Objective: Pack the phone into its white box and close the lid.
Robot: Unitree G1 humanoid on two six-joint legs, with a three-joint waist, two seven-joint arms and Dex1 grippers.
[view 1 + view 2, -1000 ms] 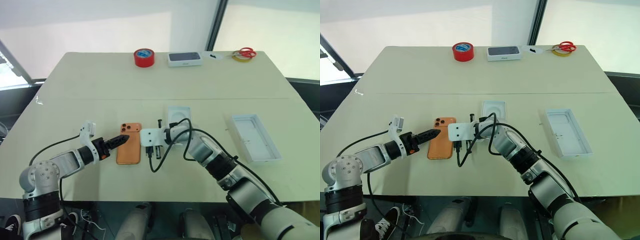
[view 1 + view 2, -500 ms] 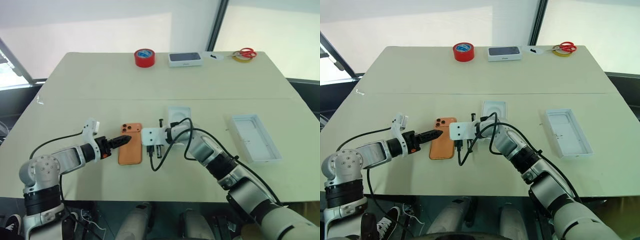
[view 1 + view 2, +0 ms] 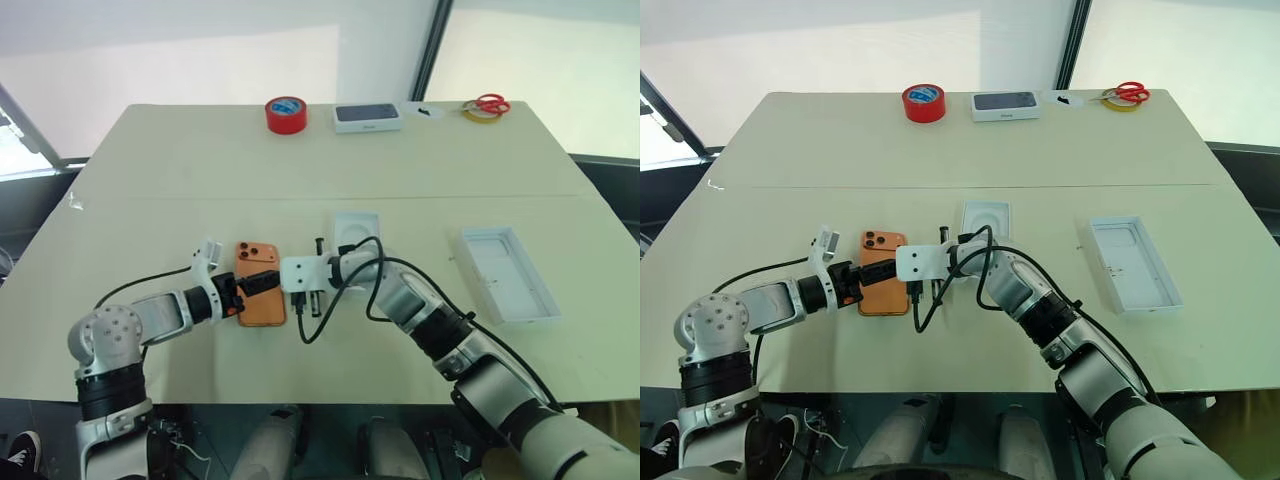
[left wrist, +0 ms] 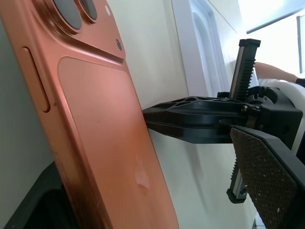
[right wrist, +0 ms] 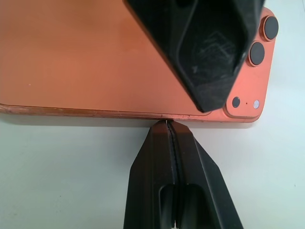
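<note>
Phone (image 3: 260,298) lies face down mid-worktop, the white box (image 3: 505,275) well apart at its 3 o'clock. Left claw (image 3: 262,284) gapes wide over it, gripping nothing; right claw (image 5: 167,125), pinched shut and empty, braces its long edge. Uneven pressure could skid the phone away.

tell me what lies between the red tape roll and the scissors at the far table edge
In the left eye view, between the red tape roll and scissors: a closed white box with a dark top.

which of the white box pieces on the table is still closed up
The closed box at the table's far edge, beside the red tape roll; a dark phone picture covers its top. The other two pieces lie open, hollow side up.
</note>
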